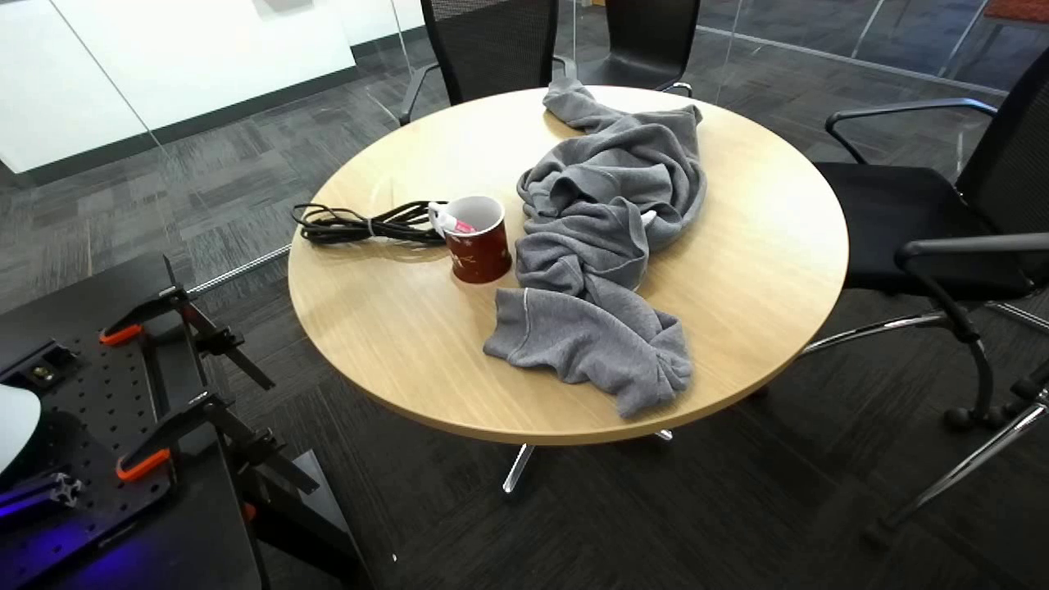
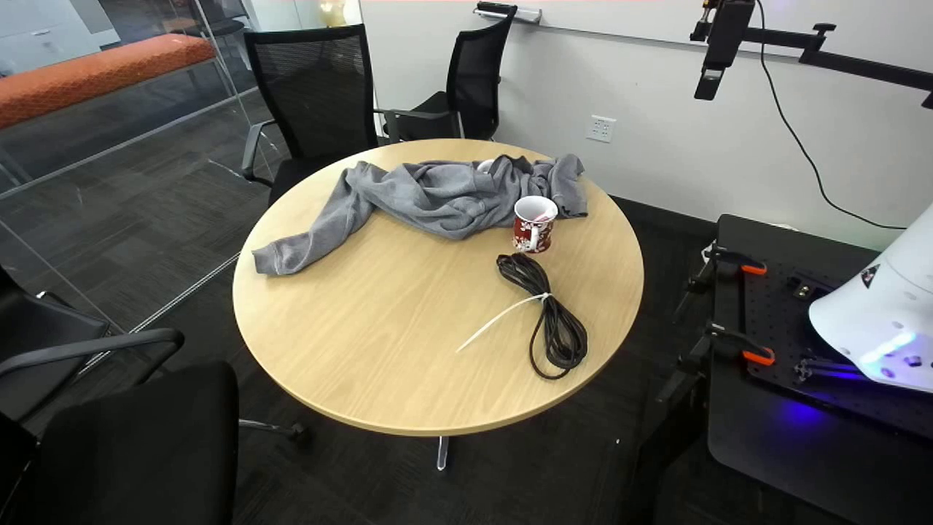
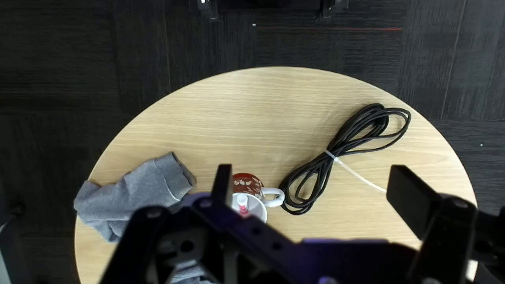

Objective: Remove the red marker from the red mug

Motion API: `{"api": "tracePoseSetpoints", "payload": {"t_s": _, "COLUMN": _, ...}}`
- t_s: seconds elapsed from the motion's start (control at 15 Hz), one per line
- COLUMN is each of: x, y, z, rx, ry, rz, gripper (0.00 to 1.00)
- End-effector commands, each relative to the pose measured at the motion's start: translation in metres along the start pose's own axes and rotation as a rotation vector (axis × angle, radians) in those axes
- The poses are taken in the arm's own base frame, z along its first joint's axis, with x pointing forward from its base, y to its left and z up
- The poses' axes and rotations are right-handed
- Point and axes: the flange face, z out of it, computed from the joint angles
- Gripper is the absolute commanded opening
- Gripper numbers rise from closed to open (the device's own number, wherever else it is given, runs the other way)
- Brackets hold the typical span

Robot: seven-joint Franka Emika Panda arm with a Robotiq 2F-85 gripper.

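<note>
The red mug (image 1: 482, 258) stands upright on the round table, dark red with white patterns and a pale inside; it also shows in an exterior view (image 2: 531, 235) and in the wrist view (image 3: 247, 182). The red marker (image 3: 243, 204), white with a pinkish-red band, leans inside the mug with its white end up; it also shows in both exterior views (image 1: 460, 226) (image 2: 541, 217). Its lower part is hidden. My gripper (image 3: 312, 179) is open and empty, high above the table. Its left finger partly covers the mug in the wrist view. The gripper is out of one exterior view but shows near the top right of the other.
A black coiled cable (image 2: 557, 328) with a white tie lies beside the mug's handle. A crumpled grey cloth (image 1: 610, 197) lies on the mug's other side, with a small white object (image 2: 485, 166) partly hidden in it. Chairs surround the round table (image 1: 393, 360).
</note>
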Motion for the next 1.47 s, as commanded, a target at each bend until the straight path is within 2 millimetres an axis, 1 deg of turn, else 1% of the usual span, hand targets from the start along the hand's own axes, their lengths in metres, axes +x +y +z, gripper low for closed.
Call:
{"api": "tracePoseSetpoints", "payload": {"t_s": 0.0, "x": 0.000, "y": 0.000, "z": -0.001, "rx": 0.000, "ry": -0.001, "rz": 0.000, "gripper": 1.00}}
{"api": "tracePoseSetpoints", "payload": {"t_s": 0.2, "x": 0.005, "y": -0.002, "z": -0.005, "rx": -0.003, "ry": 0.015, "rz": 0.006, "gripper": 1.00}}
{"api": "tracePoseSetpoints", "payload": {"t_s": 0.47, "x": 0.017, "y": 0.002, "z": -0.020, "rx": -0.001, "ry": 0.018, "rz": 0.008, "gripper": 1.00}}
{"api": "tracePoseSetpoints", "payload": {"t_s": 0.67, "x": 0.035, "y": 0.003, "z": -0.031, "rx": -0.004, "ry": 0.030, "rz": 0.013, "gripper": 1.00}}
{"api": "tracePoseSetpoints", "payload": {"t_s": 0.87, "x": 0.060, "y": 0.005, "z": -0.035, "rx": -0.009, "ry": 0.036, "rz": 0.020, "gripper": 1.00}}
{"api": "tracePoseSetpoints", "payload": {"t_s": 1.07, "x": 0.088, "y": 0.009, "z": -0.026, "rx": -0.018, "ry": 0.033, "rz": 0.026, "gripper": 1.00}}
{"api": "tracePoseSetpoints", "payload": {"t_s": 1.13, "x": 0.098, "y": 0.012, "z": -0.020, "rx": -0.017, "ry": 0.033, "rz": 0.032, "gripper": 1.00}}
{"api": "tracePoseSetpoints", "payload": {"t_s": 1.27, "x": 0.117, "y": 0.019, "z": -0.004, "rx": -0.007, "ry": 0.034, "rz": 0.046, "gripper": 1.00}}
{"api": "tracePoseSetpoints", "payload": {"t_s": 1.4, "x": 0.133, "y": 0.026, "z": 0.017, "rx": -0.005, "ry": 0.021, "rz": 0.061, "gripper": 1.00}}
